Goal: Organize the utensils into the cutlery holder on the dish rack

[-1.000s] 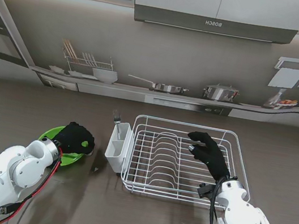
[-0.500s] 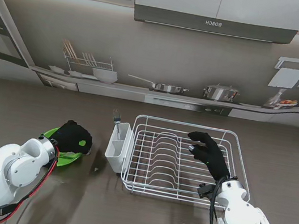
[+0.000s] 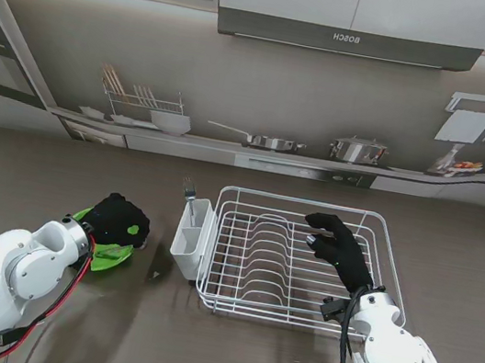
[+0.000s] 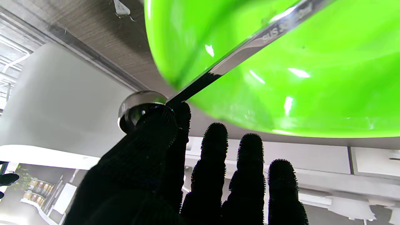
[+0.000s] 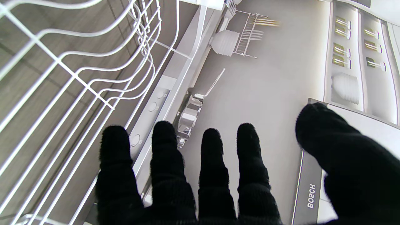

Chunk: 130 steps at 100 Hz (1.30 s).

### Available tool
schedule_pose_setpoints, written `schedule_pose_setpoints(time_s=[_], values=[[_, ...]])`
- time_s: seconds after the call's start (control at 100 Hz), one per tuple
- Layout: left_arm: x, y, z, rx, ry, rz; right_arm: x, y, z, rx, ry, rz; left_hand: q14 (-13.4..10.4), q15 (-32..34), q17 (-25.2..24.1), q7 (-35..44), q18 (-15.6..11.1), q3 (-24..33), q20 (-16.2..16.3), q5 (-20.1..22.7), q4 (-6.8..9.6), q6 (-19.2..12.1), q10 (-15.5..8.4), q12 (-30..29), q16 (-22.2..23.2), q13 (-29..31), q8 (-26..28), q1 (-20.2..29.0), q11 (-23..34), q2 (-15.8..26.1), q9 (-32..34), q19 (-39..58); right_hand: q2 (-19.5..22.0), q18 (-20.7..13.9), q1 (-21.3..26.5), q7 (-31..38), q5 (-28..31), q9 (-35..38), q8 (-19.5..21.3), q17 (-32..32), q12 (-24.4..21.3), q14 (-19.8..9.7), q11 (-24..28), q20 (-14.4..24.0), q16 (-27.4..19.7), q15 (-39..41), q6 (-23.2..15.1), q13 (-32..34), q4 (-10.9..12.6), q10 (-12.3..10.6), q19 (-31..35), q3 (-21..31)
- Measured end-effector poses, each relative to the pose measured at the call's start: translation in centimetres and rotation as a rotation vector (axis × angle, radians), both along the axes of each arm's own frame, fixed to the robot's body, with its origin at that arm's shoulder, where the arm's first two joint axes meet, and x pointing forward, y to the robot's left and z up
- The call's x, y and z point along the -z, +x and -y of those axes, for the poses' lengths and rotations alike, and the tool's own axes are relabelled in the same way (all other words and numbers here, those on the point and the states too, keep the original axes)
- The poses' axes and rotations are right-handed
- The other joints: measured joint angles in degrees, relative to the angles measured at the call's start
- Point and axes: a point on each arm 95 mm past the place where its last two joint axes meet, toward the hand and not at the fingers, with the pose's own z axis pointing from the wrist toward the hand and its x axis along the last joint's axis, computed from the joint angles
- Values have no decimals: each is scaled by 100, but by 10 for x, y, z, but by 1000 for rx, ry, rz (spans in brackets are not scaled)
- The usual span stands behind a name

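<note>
My left hand (image 3: 120, 220) is over the green plate (image 3: 111, 256) on the left of the table. In the left wrist view a steel spoon (image 4: 250, 43) lies across the plate (image 4: 312, 93), its bowl past the rim. The thumb and index finger of that hand (image 4: 162, 162) are pinched on the spoon's neck, and the other fingers stay straight. The white cutlery holder (image 3: 190, 240) hangs on the left end of the wire dish rack (image 3: 294, 318) with a fork (image 3: 190, 191) standing in it. My right hand (image 3: 338, 249) hovers open over the rack's right half, holding nothing (image 5: 218, 175).
A small dark item (image 3: 155, 272) lies on the table between the plate and the holder; I cannot make out what it is. The rack's wires (image 5: 78, 78) run close under my right hand. A counter with pots stands behind the table.
My left hand and forearm have shifted slightly to the left over the plate, and less green shows around the hand. The right hand has not moved.
</note>
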Motion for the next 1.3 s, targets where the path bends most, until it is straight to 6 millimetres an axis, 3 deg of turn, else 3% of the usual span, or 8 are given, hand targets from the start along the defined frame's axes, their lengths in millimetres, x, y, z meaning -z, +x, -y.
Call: schedule_pose_setpoints(time_s=[0.2, 0.46, 0.98, 1.3], values=[[2, 0, 0, 1, -8, -7, 0, 0, 0, -1, 1, -1, 0, 147, 82, 208, 0, -31, 11, -119, 0, 87, 0, 336, 68, 168, 75, 8, 148, 77, 24, 212, 1, 0, 0, 0, 0, 0, 0, 0, 0, 0, 0, 0, 0, 0, 3, 0, 0, 0, 0, 0], [1, 1, -3, 5, -6, 3, 0, 0, 0, 0, 3, -3, 0, 148, 82, 253, 0, -60, 12, -121, 0, 160, 0, 352, 68, 168, 77, 68, 148, 82, 25, 213, 2, 0, -55, 2, -66, 0, 0, 0, 0, 1, 0, 1, 0, 0, 5, 0, 0, 1, 0, 0], [-31, 3, -2, 44, -7, 61, 0, 0, -1, 0, 4, -4, 0, 148, 82, 287, 0, -61, 12, -121, -3, 166, 0, 918, 75, 168, 102, 68, 213, 82, 59, 213, 5, 0, -55, 2, -136, 0, 0, 0, 0, 2, 0, 1, 0, 0, 14, 0, 0, 1, -1, 0], [-59, 8, 9, 75, -85, 104, 1, 0, -1, -4, 4, -7, 0, 148, 82, 308, 0, -57, 12, -121, -4, 216, 0, 1117, 131, 168, 164, 68, 267, 82, 61, 213, 71, 0, -55, 2, -138, 0, 0, 0, 0, 3, 0, 1, 0, -42, 17, 0, 1, 1, -1, 0]])
